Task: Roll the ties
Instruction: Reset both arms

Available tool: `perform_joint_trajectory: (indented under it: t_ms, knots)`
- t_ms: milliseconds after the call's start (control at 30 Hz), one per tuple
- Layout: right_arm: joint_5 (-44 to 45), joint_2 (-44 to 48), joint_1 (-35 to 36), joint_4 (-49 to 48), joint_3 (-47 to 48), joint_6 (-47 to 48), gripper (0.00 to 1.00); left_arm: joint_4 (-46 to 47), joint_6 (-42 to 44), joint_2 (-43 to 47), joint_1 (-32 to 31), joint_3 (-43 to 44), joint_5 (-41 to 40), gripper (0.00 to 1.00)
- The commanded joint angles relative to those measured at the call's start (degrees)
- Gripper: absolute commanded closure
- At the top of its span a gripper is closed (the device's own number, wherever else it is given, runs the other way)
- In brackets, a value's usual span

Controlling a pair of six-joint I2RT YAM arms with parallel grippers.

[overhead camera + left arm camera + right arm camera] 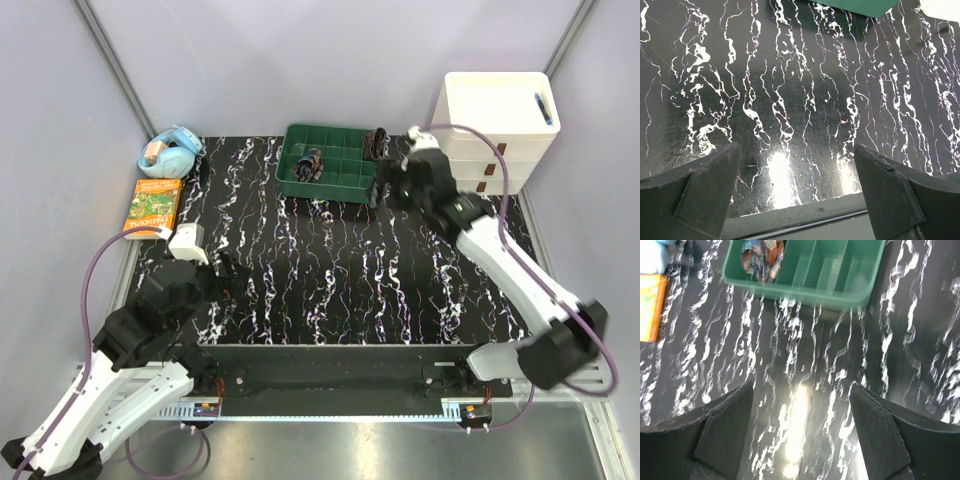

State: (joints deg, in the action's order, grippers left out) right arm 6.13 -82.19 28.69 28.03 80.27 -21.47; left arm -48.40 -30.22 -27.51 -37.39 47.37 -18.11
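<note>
One rolled tie [310,163] of dark patterned cloth lies in a left compartment of the green tray [345,186]; the right wrist view shows it as well [762,257]. A second dark bundle [375,143], apparently another tie, sits at the tray's back right corner. My right gripper [382,190] hovers just in front of the tray's right end, open, with nothing between its fingers [801,386]. My left gripper [228,272] is high over the near left of the black marbled mat [790,75], wide open and empty [797,150].
A white drawer unit [497,125] with a blue pen [543,106] on top stands at the back right. A blue round object [170,152] and an orange box [155,204] lie at the mat's left edge. The tray's corner [855,6] shows in the left wrist view.
</note>
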Motion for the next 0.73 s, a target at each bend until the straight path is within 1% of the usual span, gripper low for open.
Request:
perform_joint_trajectory:
  t_ms: [0, 67, 267, 467, 700]
  knots:
    - [-2.97, 15.61, -0.03, -6.67, -14.59, -8.31, 0.13, 1.91, 0.25, 0.0, 0.12, 0.0, 0.27, 0.01]
    - [-3.32, 22.21, -0.03, -6.5, -20.73, -10.42, 0.12, 1.91, 0.16, -0.18, 0.03, -0.09, 0.61, 0.01]
    - [-1.65, 34.53, -0.03, -0.35, -26.65, -12.45, 0.09, 1.82, 0.16, -0.79, -0.32, -0.09, 0.62, 0.01]
    - [-2.61, 40.43, -0.12, 3.25, -27.36, -12.98, 0.09, 1.91, -0.19, -0.62, -0.93, -0.18, 0.18, 0.01]
    - [-2.0, 43.43, 0.05, 6.85, -27.01, -12.89, 0.07, 1.56, -0.63, -0.27, -1.81, -0.35, -0.61, 0.01]
